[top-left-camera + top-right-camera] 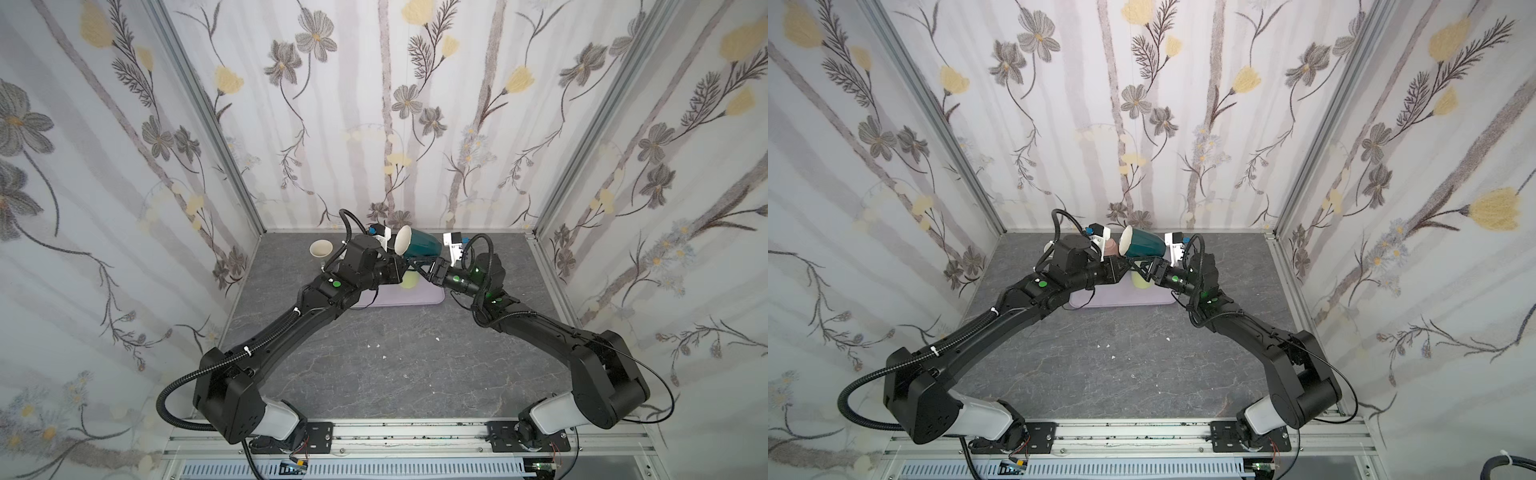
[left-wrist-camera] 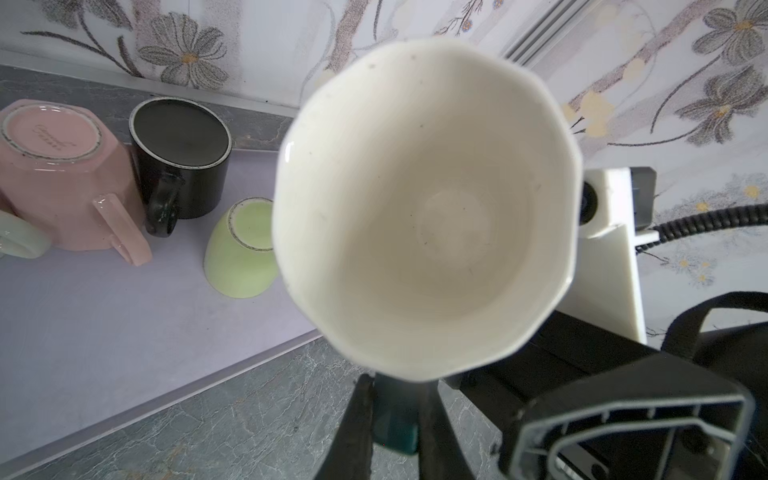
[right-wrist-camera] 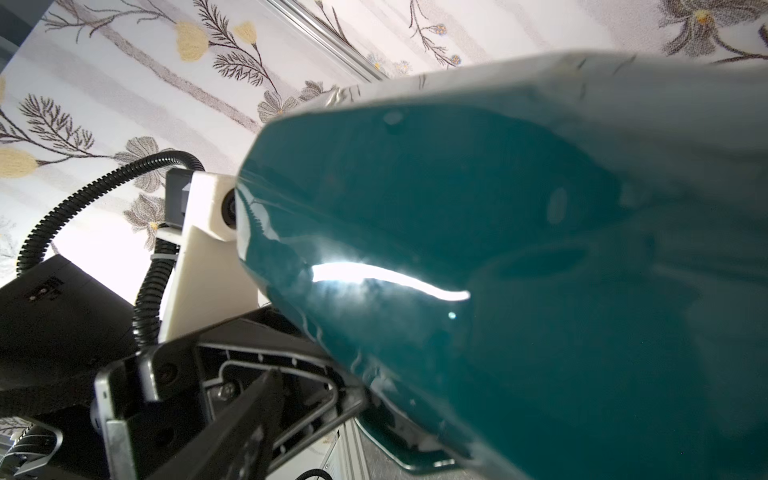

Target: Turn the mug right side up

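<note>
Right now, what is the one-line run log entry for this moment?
teal mug: aloft, on its side, not yet upright | left hand: shut on handle | right hand: open, near mug

You are looking at a mug (image 1: 420,246) that is showing glossy teal outside and plain cream inside. Three more pieces are showing as a pink mug (image 2: 62,178), a black mug (image 2: 183,153) and a pale green cup (image 2: 241,257). The mat (image 2: 104,332) is showing plain lavender. The table (image 1: 395,374) is showing grey marbled stone with pale veins, and the walls (image 1: 365,104) are showing grey and yellow flowers over whitish stripes.
</note>
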Motion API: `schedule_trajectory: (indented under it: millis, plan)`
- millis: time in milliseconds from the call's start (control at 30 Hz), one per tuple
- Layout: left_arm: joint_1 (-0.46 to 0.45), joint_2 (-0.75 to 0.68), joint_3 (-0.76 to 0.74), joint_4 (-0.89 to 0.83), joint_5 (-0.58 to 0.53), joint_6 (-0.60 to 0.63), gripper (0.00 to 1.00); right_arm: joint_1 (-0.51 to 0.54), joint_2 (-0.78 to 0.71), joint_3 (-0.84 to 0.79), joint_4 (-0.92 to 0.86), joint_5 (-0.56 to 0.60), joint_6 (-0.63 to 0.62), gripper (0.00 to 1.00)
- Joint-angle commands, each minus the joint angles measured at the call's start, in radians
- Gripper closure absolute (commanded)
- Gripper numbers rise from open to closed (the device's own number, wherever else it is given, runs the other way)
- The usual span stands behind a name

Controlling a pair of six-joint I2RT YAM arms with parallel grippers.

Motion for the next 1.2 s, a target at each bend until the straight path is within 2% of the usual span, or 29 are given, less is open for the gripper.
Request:
schedule_trajectory:
  millis: [0, 267, 400, 600, 733, 833, 933, 1167]
  plan:
    - [-0.002, 0.008, 0.024, 0.015, -0.006, 0.023, 1.0, -0.003, 0.01, 0.008, 0.083, 0.002, 0.006, 0.15]
    - [-0.001, 0.034, 0.065, -0.015, -0.016, 0.028, 1.0, -0.018, 0.01, -0.006, 0.103, -0.004, 0.027, 0.15]
    - [-0.001, 0.052, 0.075, -0.016, -0.009, 0.02, 1.0, -0.022, 0.016, -0.003, 0.115, -0.009, 0.042, 0.21]
    - [-0.001, 0.066, 0.081, -0.012, 0.004, 0.011, 1.0, -0.027, 0.02, -0.003, 0.136, -0.013, 0.052, 0.39]
    - [-0.001, 0.061, 0.071, -0.009, 0.003, 0.01, 1.0, -0.033, 0.021, -0.006, 0.143, -0.011, 0.055, 0.59]
    - [-0.001, 0.057, 0.057, -0.001, 0.003, 0.01, 1.0, -0.037, 0.018, -0.012, 0.169, -0.01, 0.061, 0.64]
    - [-0.001, 0.055, 0.041, 0.018, 0.007, 0.005, 1.0, -0.036, 0.016, -0.021, 0.196, -0.005, 0.069, 0.8]
    - [-0.001, 0.065, 0.018, 0.063, 0.027, -0.005, 1.0, -0.036, 0.021, -0.037, 0.287, -0.019, 0.095, 0.83]
